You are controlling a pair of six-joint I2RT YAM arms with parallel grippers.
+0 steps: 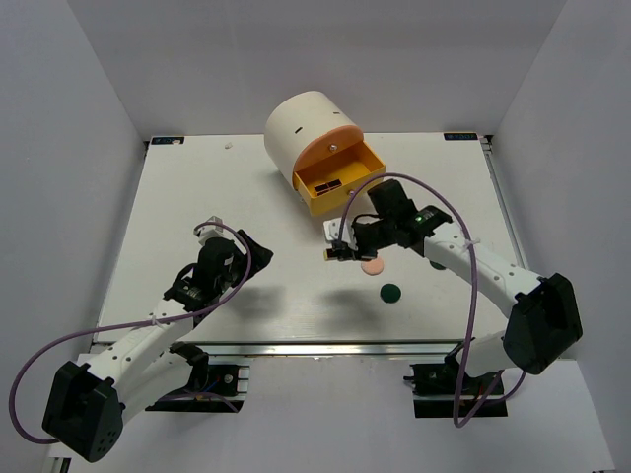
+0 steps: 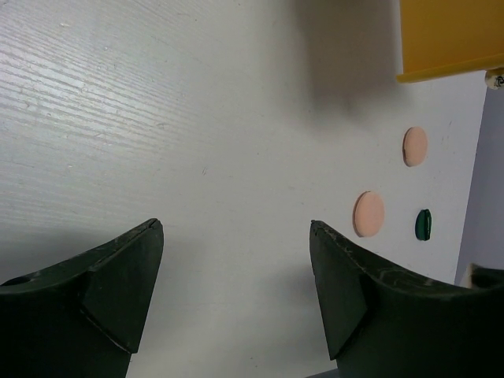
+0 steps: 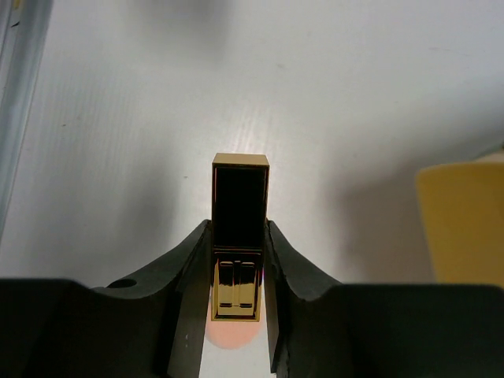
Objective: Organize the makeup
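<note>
The right gripper is clenched on a black-and-gold lipstick. The lipstick lies lengthwise between the two jaws, its far end jutting past their tips, with a peach disc on the table beneath it. The left gripper hangs spread wide over the table, gripping nothing.

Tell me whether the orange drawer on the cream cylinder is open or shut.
Open. The drawer is pulled out from the cylinder, its yellow inside exposed from above.
</note>
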